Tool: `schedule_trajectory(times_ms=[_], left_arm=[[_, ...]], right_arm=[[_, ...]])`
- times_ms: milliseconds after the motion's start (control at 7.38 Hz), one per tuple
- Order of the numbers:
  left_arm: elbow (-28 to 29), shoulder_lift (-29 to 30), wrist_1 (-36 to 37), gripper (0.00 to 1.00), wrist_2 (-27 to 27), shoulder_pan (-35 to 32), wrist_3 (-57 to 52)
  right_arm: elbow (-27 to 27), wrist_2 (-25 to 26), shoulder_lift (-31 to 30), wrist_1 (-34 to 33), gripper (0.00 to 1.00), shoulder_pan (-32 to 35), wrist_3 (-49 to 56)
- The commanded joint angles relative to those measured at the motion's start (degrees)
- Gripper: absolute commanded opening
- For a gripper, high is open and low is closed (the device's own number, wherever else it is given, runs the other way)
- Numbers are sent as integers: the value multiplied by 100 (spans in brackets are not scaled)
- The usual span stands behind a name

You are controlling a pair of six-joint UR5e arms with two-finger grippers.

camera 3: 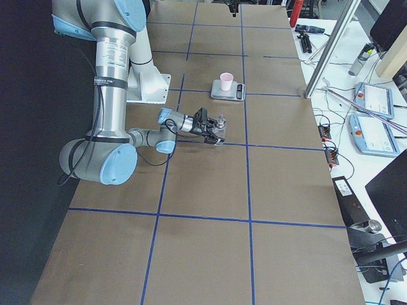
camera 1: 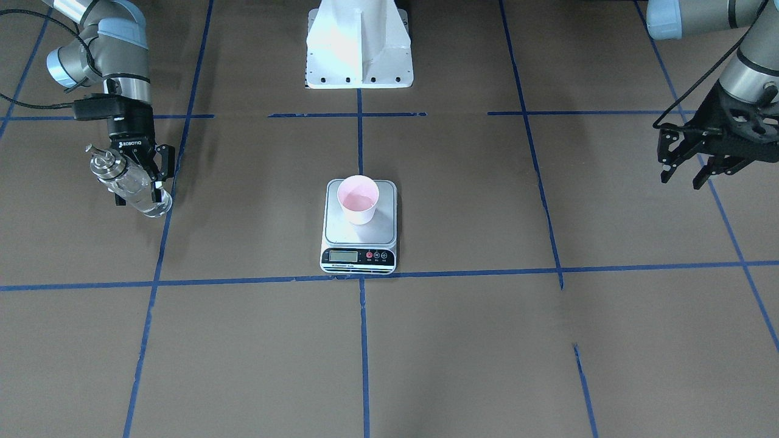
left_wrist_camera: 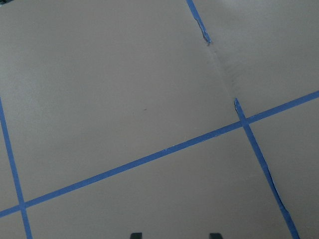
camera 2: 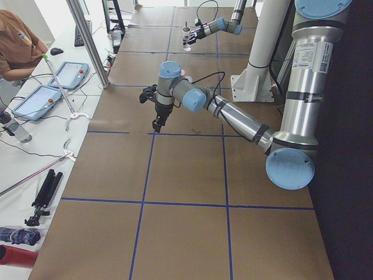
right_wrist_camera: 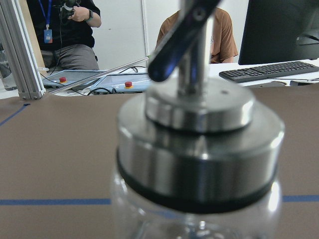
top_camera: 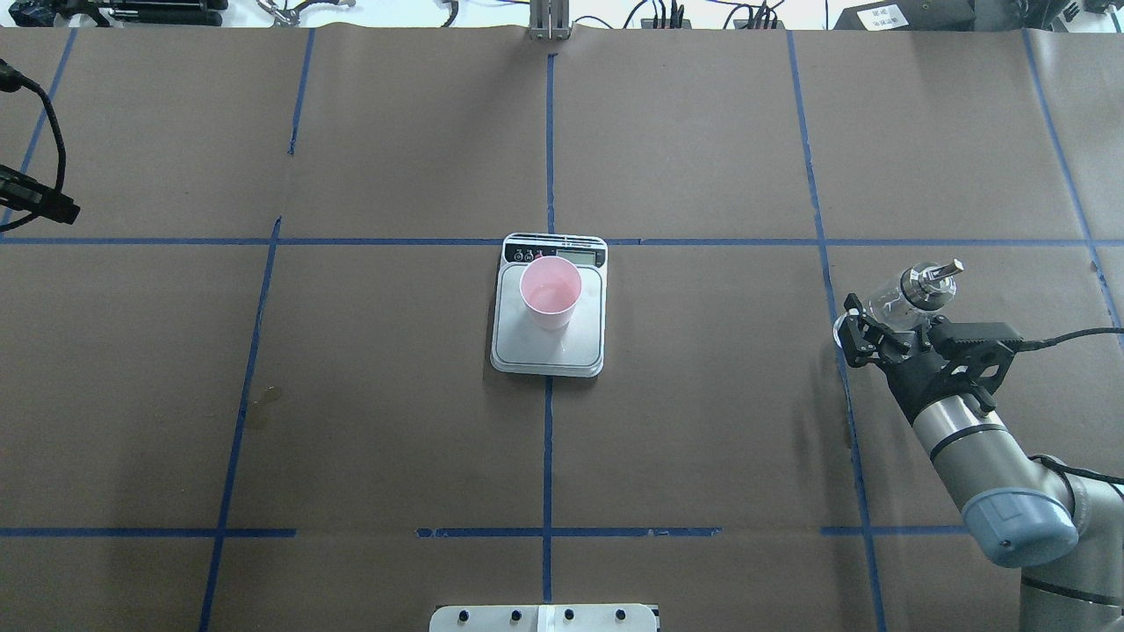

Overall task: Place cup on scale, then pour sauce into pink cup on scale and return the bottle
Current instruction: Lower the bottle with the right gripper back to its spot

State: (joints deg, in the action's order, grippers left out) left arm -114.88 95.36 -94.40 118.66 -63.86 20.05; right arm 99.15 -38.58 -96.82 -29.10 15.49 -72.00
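R gripper [camera 1: 141, 187] is pinching the small clear glass cylindrical bottle [camera 1: 128, 181] w/ shiny silver pour-spout cap. It is sitting at far left of the front-facing view, upper half. Bottle is tilting, w/ cap toward upper left and base toward lower right. In the overhead view the same bottle [top_camera: 897, 301] is showing at right edge, mid-height, spout pointing upper right. R wrist cam is filling up w/ the cap [right_wrist_camera: 199, 124], out of focus. Liquid level in the glass: can't tell.

L gripper [camera 1: 683, 176] is hanging at right edge of the front-facing view, upper half. Its fingers are spread apart and holding nothing. L wrist cam is showing only bare brown paper-covered table [left_wrist_camera: 124, 89] w/ blue tape lines.

Small pale pink tapered cup [camera 1: 358, 199] is standing upright on the flat rectangular silver-plated digital scale [camera 1: 341, 230], at frame centre, well apart from both grippers. Cup is sitting at about the middle of the plate. Cup contents: can't tell.
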Motion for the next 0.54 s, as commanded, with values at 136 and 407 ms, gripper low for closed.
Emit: schedule_trajectory(times_ms=[136,407], left_arm=[[1,0,-9,55,-1,-4,87],[1,0,-9,55,-1,-4,87]], right_arm=[[-88,167,559,-948,0,-2,-95],[-97,202,506,-948,0,6,-148]])
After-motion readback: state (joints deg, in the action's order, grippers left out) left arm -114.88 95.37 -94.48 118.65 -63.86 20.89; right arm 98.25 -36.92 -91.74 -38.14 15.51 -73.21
